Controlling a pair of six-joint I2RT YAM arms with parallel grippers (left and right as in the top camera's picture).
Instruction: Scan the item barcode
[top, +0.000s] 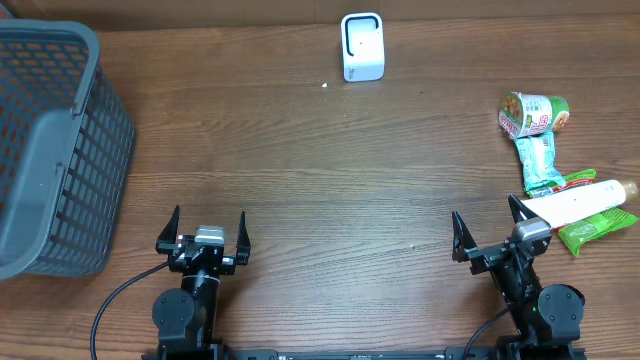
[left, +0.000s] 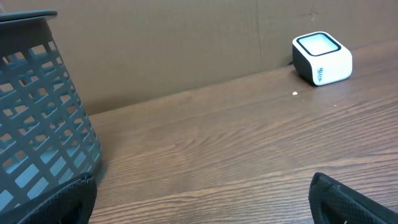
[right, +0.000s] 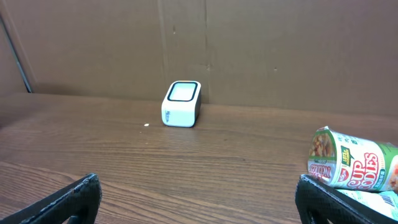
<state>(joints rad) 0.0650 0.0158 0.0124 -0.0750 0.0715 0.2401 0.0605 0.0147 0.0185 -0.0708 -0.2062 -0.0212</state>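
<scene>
One each: basket (top: 100, 170), scanner (top: 362, 46), noodle cup (top: 533, 114), tube (top: 585, 200); two green packets (top: 540, 160).

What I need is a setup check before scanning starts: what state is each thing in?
left hand, open, holding nothing
right hand, open, holding nothing
scanner, standing upright, nothing in front of it
basket, upright, no item seen in the part in view
cup noodles, lying on its side
white tube, lying flat across a packet
pale green packet, lying flat
bright green packet, partly under the tube
</scene>
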